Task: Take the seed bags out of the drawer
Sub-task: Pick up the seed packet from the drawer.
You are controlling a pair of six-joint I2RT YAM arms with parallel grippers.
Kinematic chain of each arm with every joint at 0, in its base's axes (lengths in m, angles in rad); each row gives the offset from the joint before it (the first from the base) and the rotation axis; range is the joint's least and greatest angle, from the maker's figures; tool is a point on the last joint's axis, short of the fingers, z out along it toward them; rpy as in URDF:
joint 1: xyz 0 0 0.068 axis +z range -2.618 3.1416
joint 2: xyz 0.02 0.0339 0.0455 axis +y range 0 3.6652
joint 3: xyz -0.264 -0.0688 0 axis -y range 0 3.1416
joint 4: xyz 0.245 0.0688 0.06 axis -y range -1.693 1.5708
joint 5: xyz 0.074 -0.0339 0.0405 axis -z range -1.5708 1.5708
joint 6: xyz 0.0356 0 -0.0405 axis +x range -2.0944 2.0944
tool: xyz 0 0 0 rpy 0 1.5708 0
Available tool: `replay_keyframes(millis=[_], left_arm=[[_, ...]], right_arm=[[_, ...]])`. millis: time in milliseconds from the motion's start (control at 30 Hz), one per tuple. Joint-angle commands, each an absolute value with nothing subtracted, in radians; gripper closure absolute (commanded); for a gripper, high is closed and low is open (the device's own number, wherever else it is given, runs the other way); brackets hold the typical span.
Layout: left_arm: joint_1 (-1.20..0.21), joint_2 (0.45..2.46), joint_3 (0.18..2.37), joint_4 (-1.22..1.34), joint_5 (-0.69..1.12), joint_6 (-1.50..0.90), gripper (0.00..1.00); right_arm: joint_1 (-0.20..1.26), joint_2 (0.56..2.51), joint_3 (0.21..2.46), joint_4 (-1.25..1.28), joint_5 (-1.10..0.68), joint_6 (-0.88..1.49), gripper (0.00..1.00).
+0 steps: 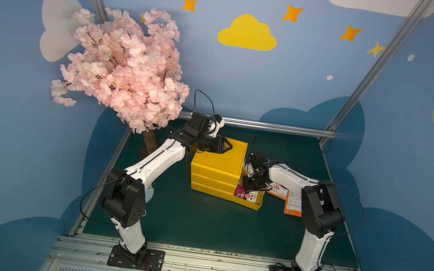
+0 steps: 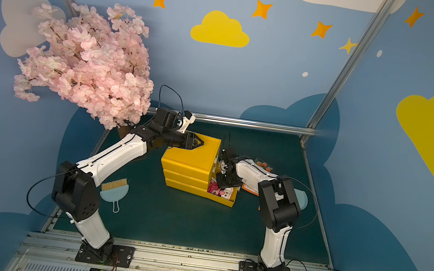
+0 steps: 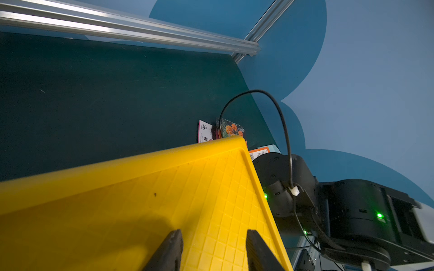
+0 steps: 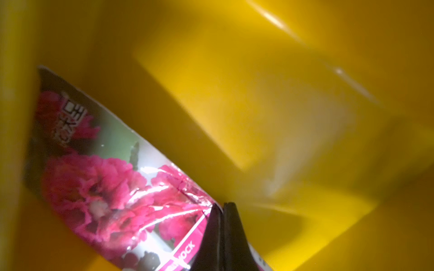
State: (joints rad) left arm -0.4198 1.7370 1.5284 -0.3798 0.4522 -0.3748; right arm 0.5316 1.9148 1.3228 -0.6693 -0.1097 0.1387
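Here, inside the open bottom drawer (image 1: 246, 203), the right gripper (image 4: 220, 204) pinches a pink seed bag (image 4: 98, 187). Beyond, the left gripper (image 3: 213, 232) sits spread over the yellow cabinet (image 1: 221, 156). At the cabinet's three o'clock lie other seed bags (image 1: 293, 205).

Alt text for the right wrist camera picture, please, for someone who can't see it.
The right tool, tips shut together, pinches the edge of a glossy seed bag printed with pink flowers. The bag lies slanted inside a yellow drawer.

Bright yellow drawer unit (image 1: 218, 156), grid-patterned on top! Inside, a seed bag (image 4: 105, 187) blazing with hot-pink blooms. Orange-and-white packets (image 1: 293, 206) to the right, on the dark green table (image 1: 198, 225).
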Motion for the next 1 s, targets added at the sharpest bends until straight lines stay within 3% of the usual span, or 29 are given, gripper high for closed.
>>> replay_keyframes(millis=[0,967], left_arm=[[-0.420,1.824,1.445,-0.692,0.388,-0.403,0.50],[-0.418,1.828,1.443,-0.683,0.391,-0.402,0.50]], right_arm=[[0.530,1.876,1.369,-0.785,-0.119,0.131,1.00],[0.482,1.958,1.721,-1.034,0.098,0.064,1.00]])
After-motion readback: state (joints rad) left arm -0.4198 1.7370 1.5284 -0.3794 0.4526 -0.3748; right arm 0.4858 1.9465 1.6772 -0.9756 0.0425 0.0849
